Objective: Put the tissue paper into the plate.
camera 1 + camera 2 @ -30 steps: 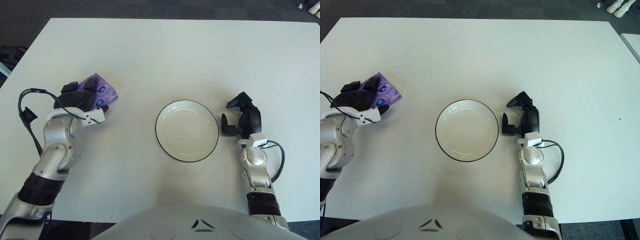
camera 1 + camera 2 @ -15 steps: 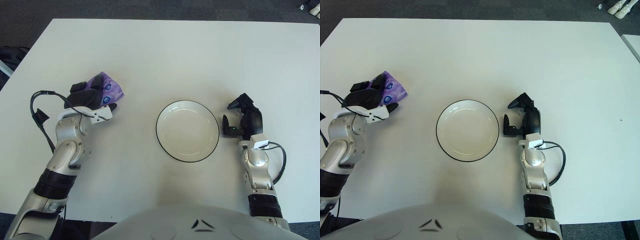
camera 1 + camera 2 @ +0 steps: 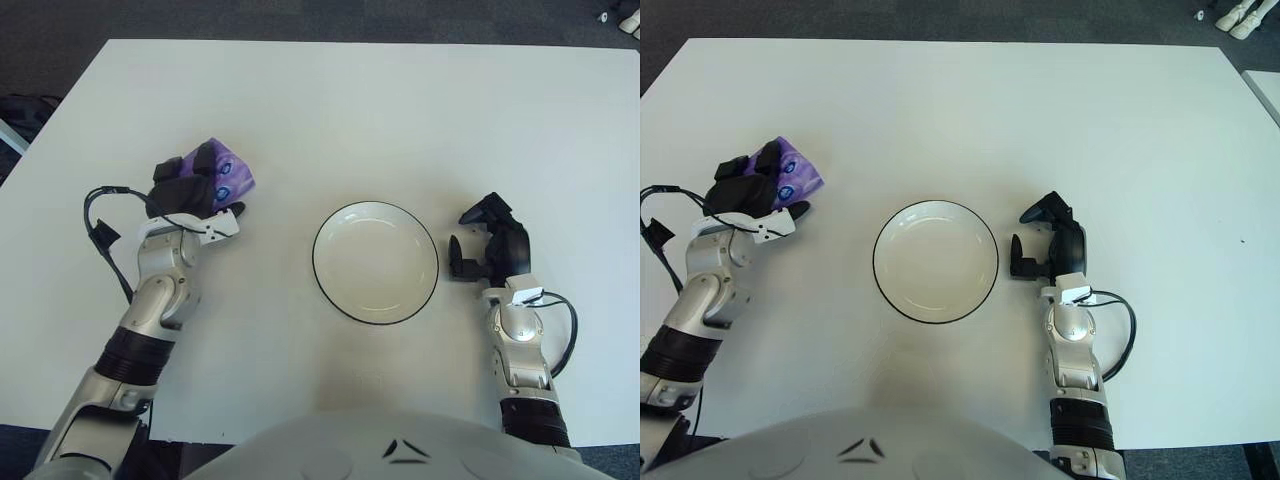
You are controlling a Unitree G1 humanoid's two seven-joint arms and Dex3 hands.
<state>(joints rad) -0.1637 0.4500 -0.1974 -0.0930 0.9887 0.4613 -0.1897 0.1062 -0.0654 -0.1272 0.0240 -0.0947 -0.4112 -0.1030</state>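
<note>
One tissue pack [image 3: 222, 176], one plate [image 3: 375, 262], one table [image 3: 400, 110], two robot hands

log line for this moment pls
left hand: shut on tissue pack, left of plate | right hand: idle, open, right of plate | plate: empty

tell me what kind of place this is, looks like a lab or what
Probably a lab or test room, not a home. A bare white table stands on dark carpet and holds a white plate. The left hand grips a purple tissue pack; the right hand shows right of the plate.
</note>
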